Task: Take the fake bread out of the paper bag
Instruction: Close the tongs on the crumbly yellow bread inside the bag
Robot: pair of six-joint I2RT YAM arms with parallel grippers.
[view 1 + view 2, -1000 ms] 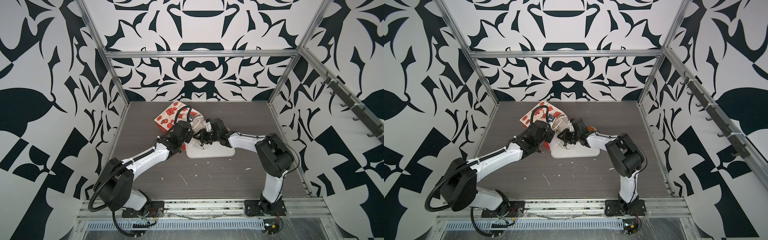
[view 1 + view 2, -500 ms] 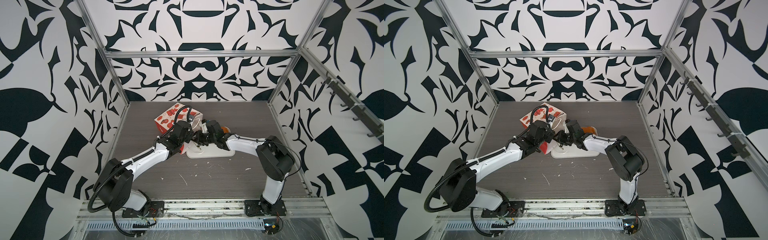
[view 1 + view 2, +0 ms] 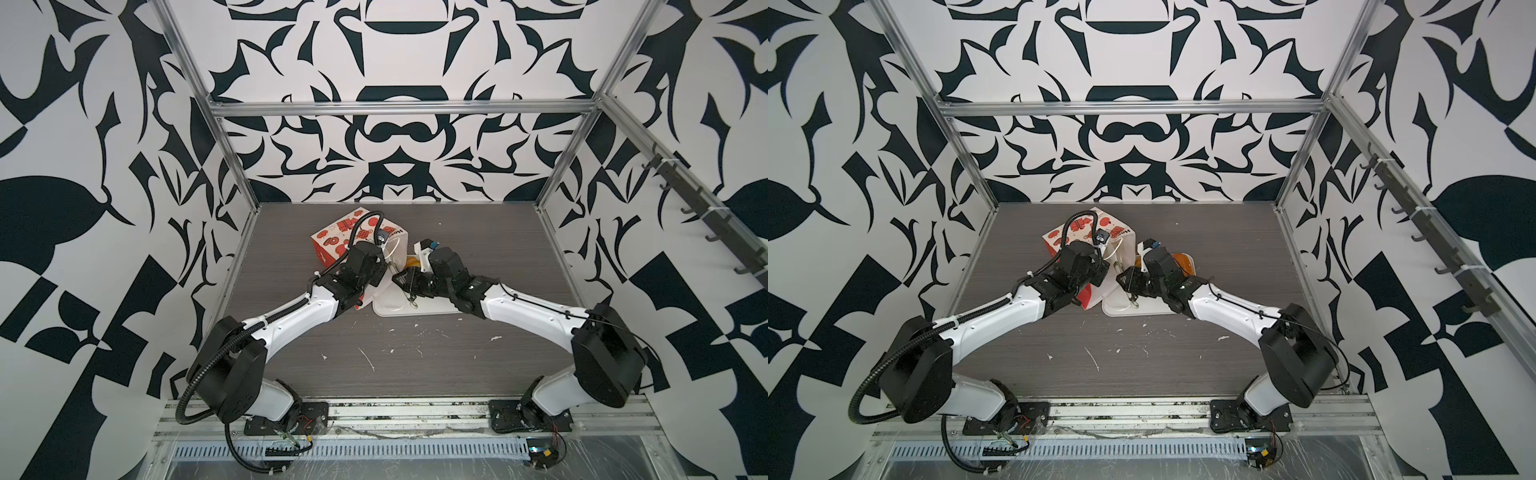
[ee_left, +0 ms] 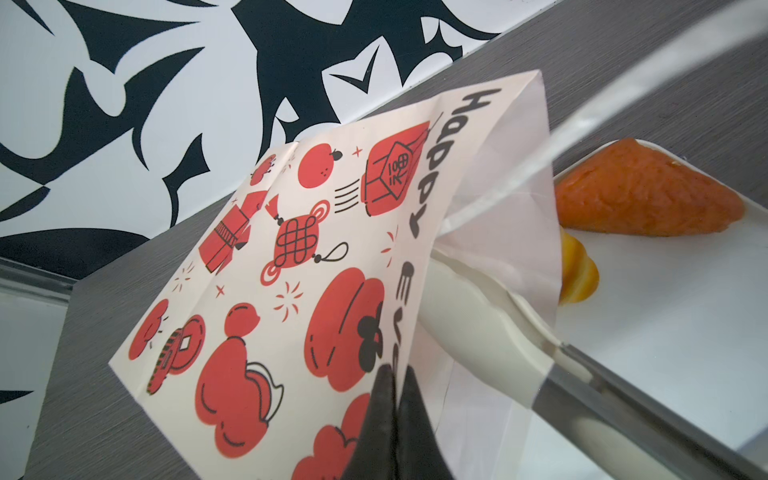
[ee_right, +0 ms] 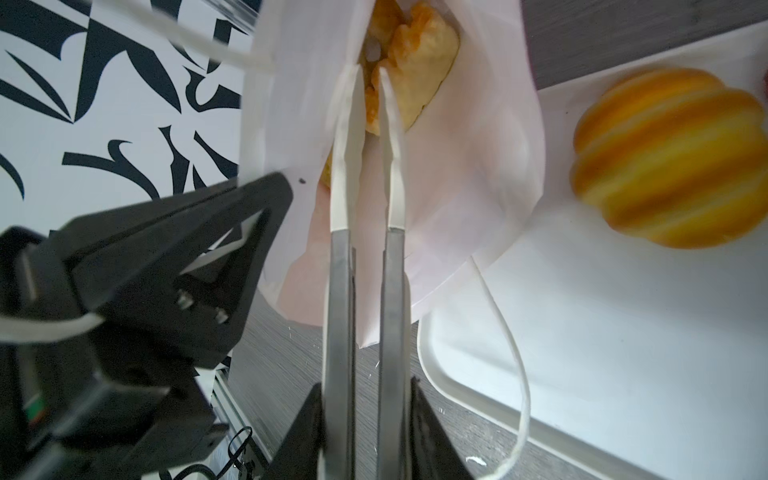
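**R arm has gone into the bag for the next piece; 2 pcs already out.**

Top views: the tall white paper bag (image 3: 332, 245) w/ red print sits tipped, mouth toward the white rectangular tray (image 3: 415, 309). The left gripper (image 3: 380, 270) is at its rim. The right gripper (image 3: 399, 277), over the tray a sec ago, is now at the mouth, so prob. a fresh pick is starting.
L wrist: the left gripper (image 4: 392, 374) has its black fingers together, clamped on the bag's edge and holding it open. The orange-brown triangular piece (image 4: 648, 195) and the ridged yellow croissant (image 4: 579, 274) lie on the tray.
R wrist: the long white tips of the tongs held in the right gripper reach inside the bag, a narrow gap apart, either side of the glazed rectangular pastry (image 5: 419, 54). Can't tell if they grip it yet.
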